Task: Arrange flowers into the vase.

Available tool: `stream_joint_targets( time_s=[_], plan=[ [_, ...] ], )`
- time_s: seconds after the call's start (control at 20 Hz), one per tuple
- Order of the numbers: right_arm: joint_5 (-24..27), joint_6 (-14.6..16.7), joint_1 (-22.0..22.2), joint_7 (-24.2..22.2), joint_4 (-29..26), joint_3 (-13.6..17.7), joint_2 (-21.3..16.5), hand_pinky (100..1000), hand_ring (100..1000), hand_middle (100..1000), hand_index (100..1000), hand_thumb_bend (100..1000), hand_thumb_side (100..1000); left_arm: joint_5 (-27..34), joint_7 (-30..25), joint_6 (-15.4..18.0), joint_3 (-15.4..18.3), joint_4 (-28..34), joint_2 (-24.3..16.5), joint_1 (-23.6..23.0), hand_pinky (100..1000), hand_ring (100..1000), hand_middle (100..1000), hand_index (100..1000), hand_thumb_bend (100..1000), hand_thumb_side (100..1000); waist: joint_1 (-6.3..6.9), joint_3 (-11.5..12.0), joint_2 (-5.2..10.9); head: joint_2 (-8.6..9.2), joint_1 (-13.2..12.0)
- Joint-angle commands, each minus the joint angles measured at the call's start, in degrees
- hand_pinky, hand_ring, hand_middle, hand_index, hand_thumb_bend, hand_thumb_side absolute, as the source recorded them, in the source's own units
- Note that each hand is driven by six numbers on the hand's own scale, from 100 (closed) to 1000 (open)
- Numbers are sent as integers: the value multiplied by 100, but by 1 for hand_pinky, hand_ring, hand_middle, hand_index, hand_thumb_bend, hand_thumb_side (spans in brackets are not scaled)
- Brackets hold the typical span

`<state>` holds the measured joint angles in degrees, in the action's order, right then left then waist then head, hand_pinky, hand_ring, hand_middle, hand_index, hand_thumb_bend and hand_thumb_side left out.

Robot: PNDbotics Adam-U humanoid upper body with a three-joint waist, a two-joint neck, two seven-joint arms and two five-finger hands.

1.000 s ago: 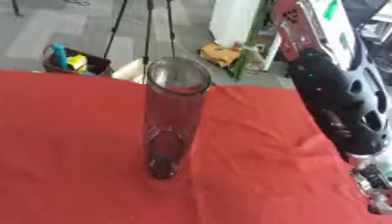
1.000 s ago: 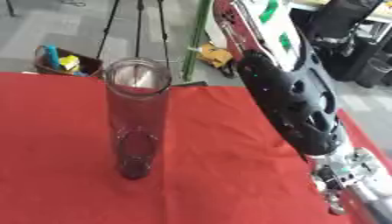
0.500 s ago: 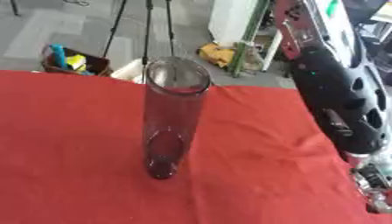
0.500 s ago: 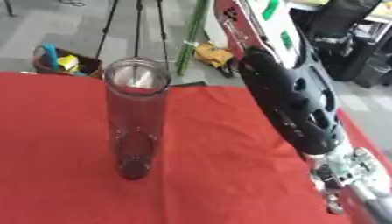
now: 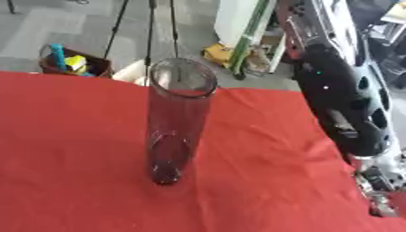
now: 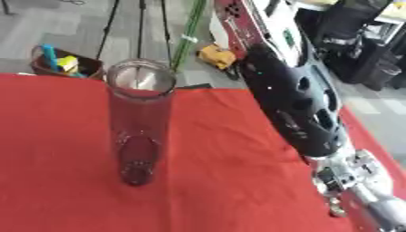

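1 arm shows, the right arm [image 6: 297, 108], coming up the right side; its right hand [image 6: 349, 181] sits at the top edge, right of centre, mostly cut off, so whether its fingers are apart or together cannot be told. No left hand is visible. To the hand's left, well apart, the vase [image 6: 139, 122] stands upright on the red cloth [image 6: 230, 181], its long axis vertical, mouth open upward and empty. No flowers show.
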<state>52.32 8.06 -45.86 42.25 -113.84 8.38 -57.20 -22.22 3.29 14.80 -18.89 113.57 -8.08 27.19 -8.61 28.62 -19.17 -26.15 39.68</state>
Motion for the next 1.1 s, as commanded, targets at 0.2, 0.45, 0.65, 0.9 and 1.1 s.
stream_joint_targets(
  time_s=[0.2,0.45,0.65,0.9,1.1],
  plan=[
    [118,891,-13,619,-75,85,-192,100,100,100,100,100,775,11,-47,-6,-64,102,15,84,546,696,705,759,100,711,-4,13,52,66,70],
    [-222,1120,47,257,-75,-6,-214,100,100,100,100,100,763,0,-73,-31,-63,102,17,81,545,698,706,760,100,714,-28,25,33,66,66],
    [-603,1474,109,-235,-75,-117,-210,100,100,100,100,100,753,2,-83,-43,-59,102,16,81,545,698,706,759,100,715,-43,22,27,62,40],
    [-836,1561,106,-320,-75,-178,-140,100,100,100,100,100,750,16,-104,-36,-70,102,26,96,545,698,706,760,100,713,-35,28,26,55,-6],
    [-998,1572,111,-306,-75,-236,-92,100,100,100,100,100,749,29,-122,-27,-76,102,35,97,545,698,706,760,100,713,-24,40,19,49,-34]
  ],
)
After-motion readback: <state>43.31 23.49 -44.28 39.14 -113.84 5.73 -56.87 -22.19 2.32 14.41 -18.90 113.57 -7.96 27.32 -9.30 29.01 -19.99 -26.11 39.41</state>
